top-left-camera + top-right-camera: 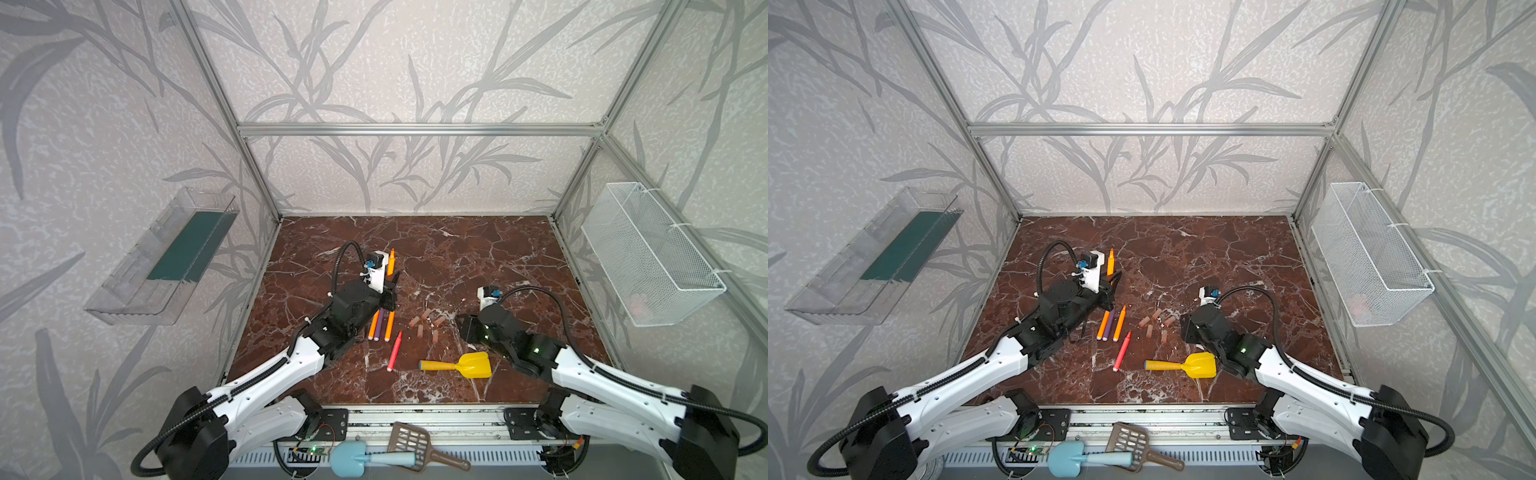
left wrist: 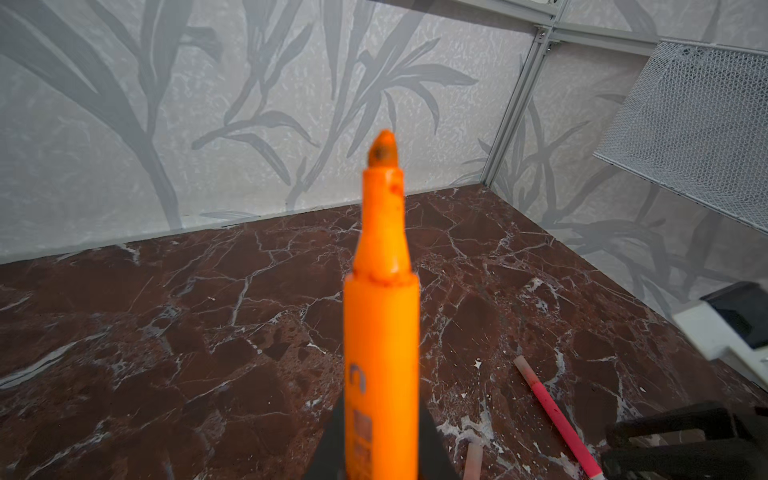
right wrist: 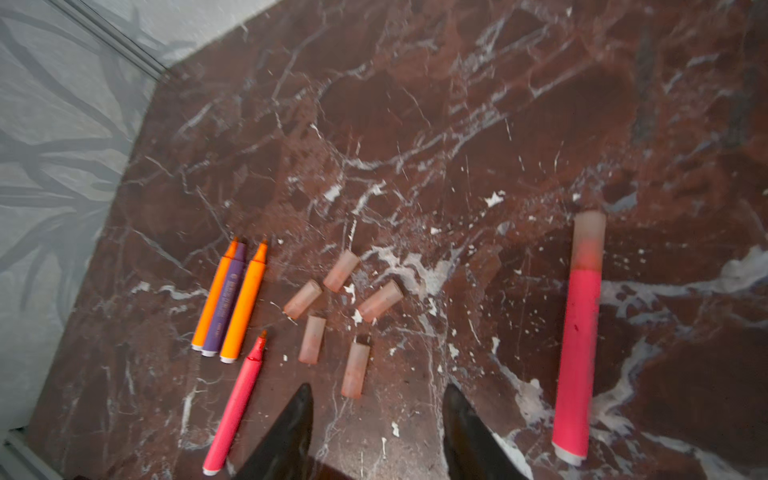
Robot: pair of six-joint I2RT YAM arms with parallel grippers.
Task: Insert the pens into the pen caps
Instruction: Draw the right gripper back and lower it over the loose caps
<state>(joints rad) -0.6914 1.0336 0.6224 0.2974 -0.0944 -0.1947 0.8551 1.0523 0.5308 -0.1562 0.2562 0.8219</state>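
Table (image 1: 498,257), marble: one. My left gripper (image 2: 381,432): clenched on one orange pen (image 2: 382,332), long axis near-to-far, tip toward the far edge. My right gripper (image 3: 379,399): spread, holding nothing. Yellow shovel (image 1: 476,365): one, near edge. Loose pens (image 3: 226,307), mid-table: four, tips likewise. Capped pink pen (image 3: 577,332): one, wrist views only. Loose caps (image 3: 311,338): five, beside them.

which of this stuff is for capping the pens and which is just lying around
For the job: held orange pen, orange-purple-orange trio of pens, loose red-pink pen, capped pink pen, five loose caps.

Just lying about: yellow toy shovel, blue shovel, brown slotted scoop, wire basket, clear wall tray.
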